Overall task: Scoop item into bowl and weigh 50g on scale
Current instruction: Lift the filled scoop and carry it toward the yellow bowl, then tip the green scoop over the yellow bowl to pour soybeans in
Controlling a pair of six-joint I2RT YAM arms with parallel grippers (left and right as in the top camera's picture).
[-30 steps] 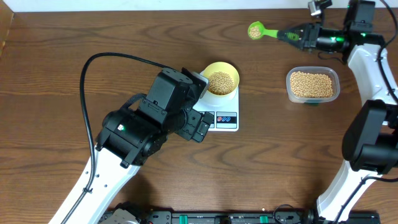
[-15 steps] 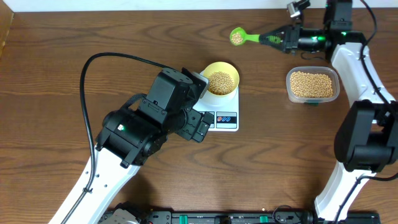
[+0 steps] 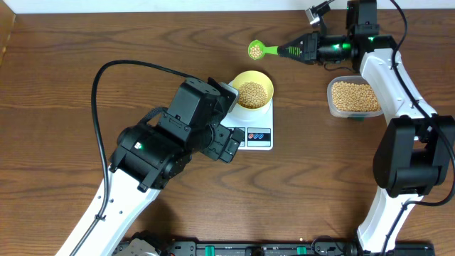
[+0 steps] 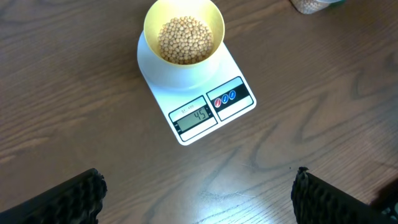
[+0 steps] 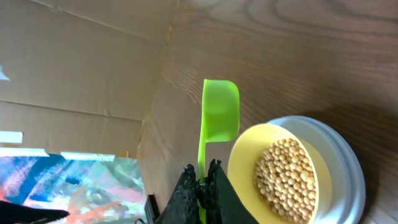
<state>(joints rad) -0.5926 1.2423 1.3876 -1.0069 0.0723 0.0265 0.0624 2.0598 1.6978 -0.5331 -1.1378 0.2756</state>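
Worktop [image 3: 57, 85]: brown wood grain, carrying every item below. Left arm: parked over the near left; its end effector [image 4: 199, 193] spread wide and empty, apparently so that its wrist camera looks down on the display. Right arm: reaching along the far side; its end effector [image 3: 298, 50] clamped on the scoop's handle. Scale [image 3: 259, 135]: white, centre, display facing near and reading what looks like 45, so judged a little short of target. Tub [image 3: 330, 97]: clear, right of the scale, well apart; the stock supply. Bowl [image 3: 253, 73]: pale yellow, seated on the scale's far half, leaving the display uncovered. Scoop [image 3: 272, 50]: green, held level just beyond the bowl's far rim, presumably to keep its load in. Beans [image 3: 252, 92]: mounded in the bowl; more in the tub, a few in the scoop.
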